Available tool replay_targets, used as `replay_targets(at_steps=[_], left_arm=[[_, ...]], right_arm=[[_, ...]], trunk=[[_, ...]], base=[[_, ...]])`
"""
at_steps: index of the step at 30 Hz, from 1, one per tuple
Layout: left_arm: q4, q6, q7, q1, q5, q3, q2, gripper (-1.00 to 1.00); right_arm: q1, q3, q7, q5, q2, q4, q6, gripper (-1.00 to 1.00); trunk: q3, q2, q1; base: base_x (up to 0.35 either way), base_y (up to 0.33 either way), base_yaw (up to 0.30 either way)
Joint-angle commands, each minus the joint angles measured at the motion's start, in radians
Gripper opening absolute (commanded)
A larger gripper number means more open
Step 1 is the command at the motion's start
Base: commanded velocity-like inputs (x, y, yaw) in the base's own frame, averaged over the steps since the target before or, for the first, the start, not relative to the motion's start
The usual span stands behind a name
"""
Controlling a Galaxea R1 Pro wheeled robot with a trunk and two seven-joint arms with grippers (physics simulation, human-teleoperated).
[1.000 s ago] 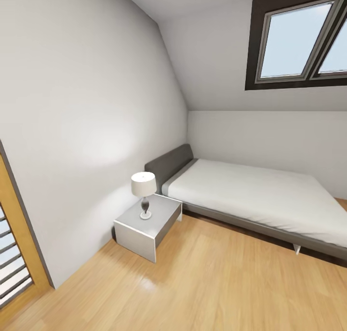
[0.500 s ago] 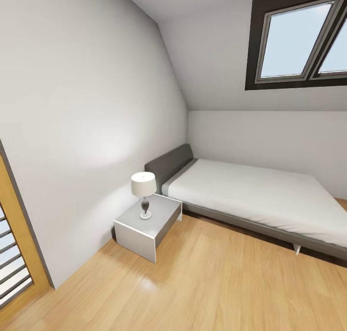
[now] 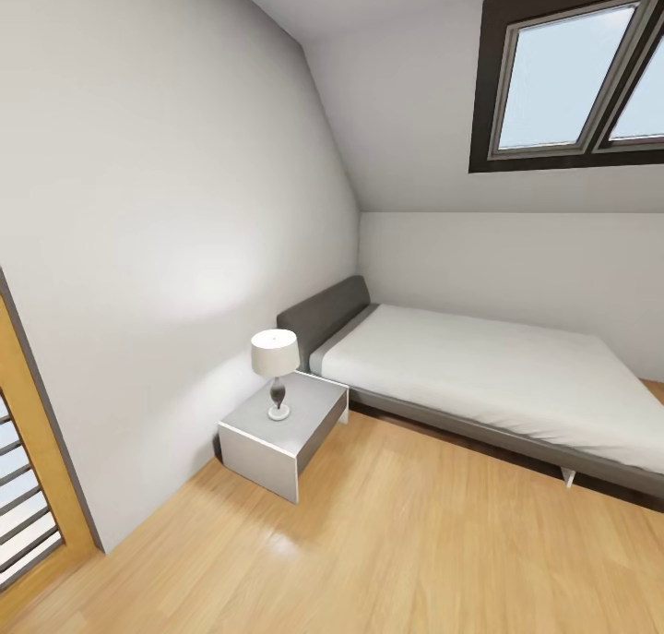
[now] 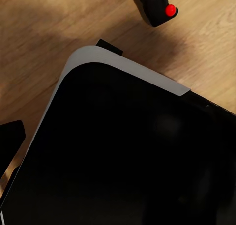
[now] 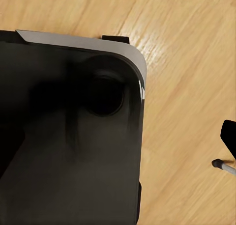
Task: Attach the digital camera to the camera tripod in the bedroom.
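Head view is unchanged: bed (image 3: pixel 480 376) and nightstand (image 3: pixel 277 440) stay put, so no progress. The digital camera (image 4: pixel 158 4) lies on the floor beyond the left claw, the camera tripod (image 5: pixel 229 135) foot beyond the right claw. I cannot tell either claw's opening.

The head view is bright and evenly lit; daylight comes through the skylight (image 3: pixel 576 76) and leaves a soft pale patch on the left wall (image 3: pixel 184 283). Straight lines bow towards the edges. A faint sheen lies on the wood floor (image 3: pixel 277 546) beside the nightstand (image 3: pixel 281 436). Both wrist views are dimmer, with a dark, glossy robot base (image 4: pixel 128 161) and streaky glare on the boards.
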Motion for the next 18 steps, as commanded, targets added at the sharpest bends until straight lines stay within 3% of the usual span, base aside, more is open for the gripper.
replay_targets(at_steps=[1,18], left_arm=[[0.0,-0.003,0.001,0.0,0.001,0.003,0.0,1.0],[0.0,-0.003,-0.001,0.0,0.0,0.002,0.0,1.0]], right_arm=[[0.0,0.001,-0.002,0.004,0.0,0.001,-0.005,1.0],[0.0,0.001,-0.002,0.005,0.0,0.001,-0.004,1.0]], trunk=[[-0.001,-0.001,0.0],[-0.001,-0.001,0.0]], base=[[0.0,0.0,0.0],[0.0,0.0,0.0]])
